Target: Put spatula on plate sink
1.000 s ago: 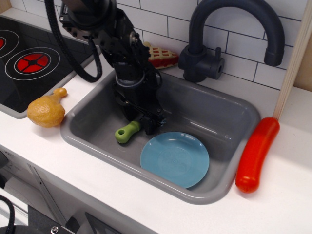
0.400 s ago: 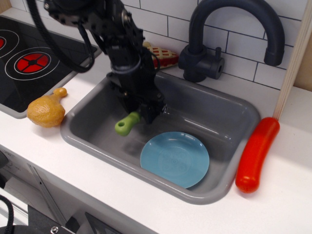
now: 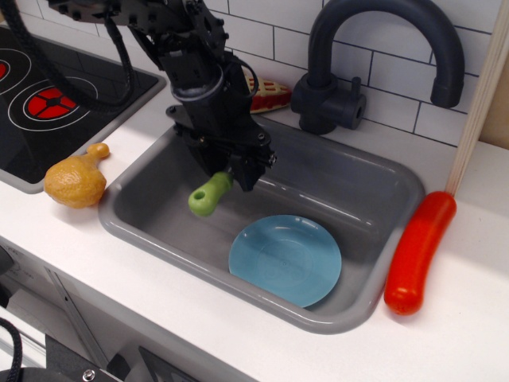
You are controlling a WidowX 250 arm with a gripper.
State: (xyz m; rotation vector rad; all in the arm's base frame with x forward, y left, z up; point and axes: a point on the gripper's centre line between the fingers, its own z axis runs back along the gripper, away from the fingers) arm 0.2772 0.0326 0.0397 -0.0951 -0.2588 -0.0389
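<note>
The sink [image 3: 374, 187] holds the plate [image 3: 285, 259] flat at its front right. My gripper [image 3: 235, 173] clamps the spatula [image 3: 208, 195] above the basin, handle drooping left; I should carry it right, lower gently, release over the plate's centre.

No readable text, labels or numbers anywhere.

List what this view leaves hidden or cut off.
- Spatula: blade hidden behind the gripper; only the green handle shows.
- Fingers: black against black, so their contact with the handle cannot be made out.
- Pie slice: partly hidden behind the arm.
- Stove top: cut off by the left edge.
- Sink floor under the arm: hidden.
</note>
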